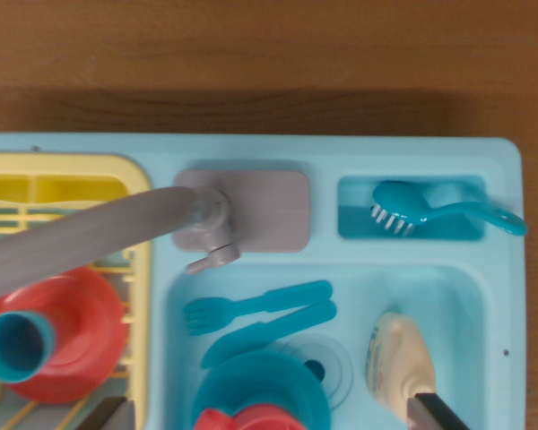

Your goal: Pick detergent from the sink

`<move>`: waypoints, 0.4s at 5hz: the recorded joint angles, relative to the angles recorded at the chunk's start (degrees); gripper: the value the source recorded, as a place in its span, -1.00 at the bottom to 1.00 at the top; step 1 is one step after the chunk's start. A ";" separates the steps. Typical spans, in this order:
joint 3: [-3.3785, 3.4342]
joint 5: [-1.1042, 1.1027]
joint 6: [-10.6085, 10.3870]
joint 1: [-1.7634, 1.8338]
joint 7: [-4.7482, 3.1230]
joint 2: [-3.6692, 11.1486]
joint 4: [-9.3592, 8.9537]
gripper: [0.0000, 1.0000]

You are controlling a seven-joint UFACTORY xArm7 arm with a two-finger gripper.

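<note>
1. From the wrist view I see a pale blue moulded plastic sink unit [511, 296] sitting on a brown wood-grain worktop [269, 63]; the wood fills the top strip and runs down the wrist view's right edge
2. Detergent bottle [397, 363]: cream, smooth, teardrop-shaped, with a faint label on one side. It lies on its side in the basin's right half, near the bottom edge
3. Gripper [269, 417]: only two dark finger tips show at the bottom edge, one [438, 414] touching or overlapping the bottle's lower end, the other over the rack edge. They stand wide apart, nothing held between them
4. Rest of basin: teal plastic fork [251, 307] and knife [269, 330] side by side in the upper left part, a teal bowl [262, 390] below them with something red [247, 419] in it, a round drain [327, 365] just beside the bowl
5. Grey matte faucet [99, 237] on a rounded grey base plate [273, 202] at the back rim, spout reaching toward the wrist view's left over the rack
6. Small back-right compartment holds a teal brush [430, 213], white bristles down, handle poking over the right rim
7. Yellow slatted dish rack [63, 193] at the left end; glossy red plate [76, 336] with a teal cup [16, 345] against it
</note>
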 joint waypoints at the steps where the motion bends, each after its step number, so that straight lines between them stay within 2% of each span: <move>1: -0.54 0.33 -2.43 -0.46 -1.36 1.05 -1.97 -1.00; 2: -0.54 0.33 -2.43 -0.46 -1.36 1.05 -1.97 -1.00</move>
